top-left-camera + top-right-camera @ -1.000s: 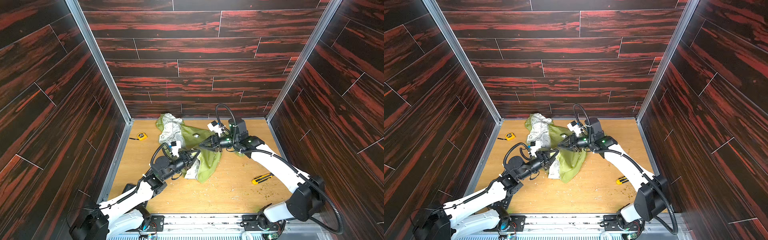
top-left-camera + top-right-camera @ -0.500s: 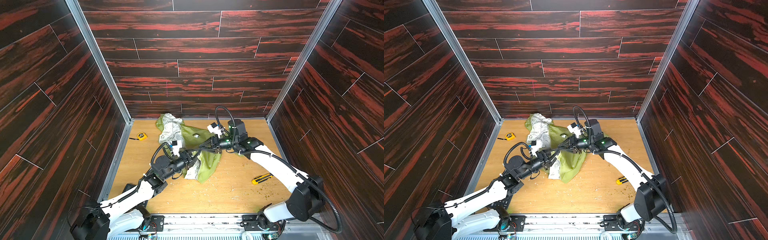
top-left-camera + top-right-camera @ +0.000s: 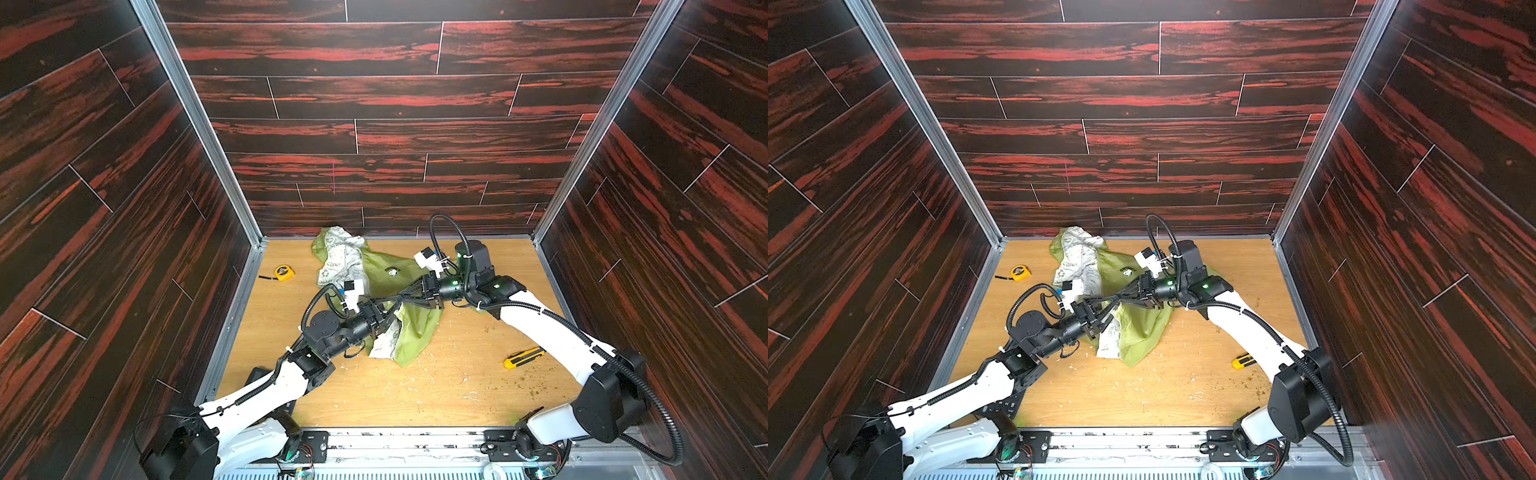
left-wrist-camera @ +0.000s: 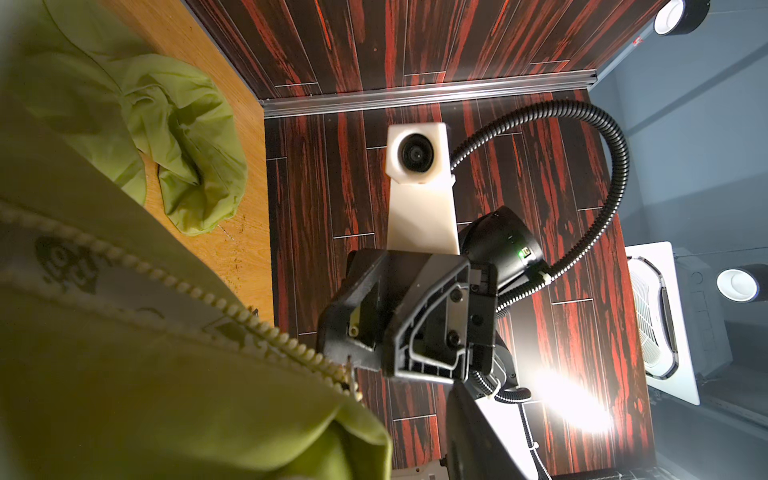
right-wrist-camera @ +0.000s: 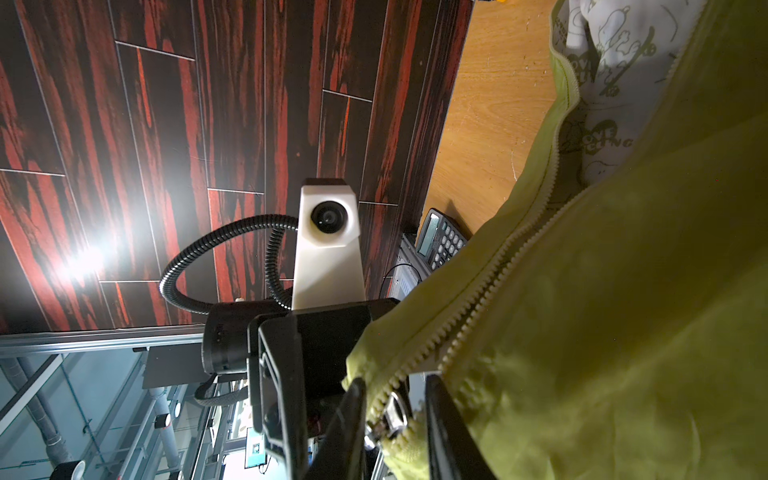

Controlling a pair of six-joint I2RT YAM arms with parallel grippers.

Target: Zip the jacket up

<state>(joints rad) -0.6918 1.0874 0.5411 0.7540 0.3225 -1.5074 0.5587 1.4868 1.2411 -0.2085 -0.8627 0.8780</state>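
As it lies crumpled, lime-green jacket [image 3: 417, 332] — zipper [image 5: 478, 307] parted

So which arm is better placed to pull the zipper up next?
Right, probably: the right gripper clamps the zipper slider on the jacket; the left gripper is close by, with no grip visible.

Stereo head: mounted high over the near edge of the table [image 3: 415, 399], pitched down toward the back wall [image 3: 395, 137]. Far and wide. Both top views carry the whole table, left arm [image 3: 257, 395] and right arm [image 3: 548, 332], with nearly equal framing.

Left wrist view: pressed close to the jacket [image 4: 124, 395], facing the right arm's camera [image 4: 415, 153].

Right wrist view: equally close, facing back at the left arm's camera [image 5: 328, 218].

Shared by both wrist views: the zipper [image 4: 232, 307], same zipper [image 5: 461, 318] seen from opposite ends.
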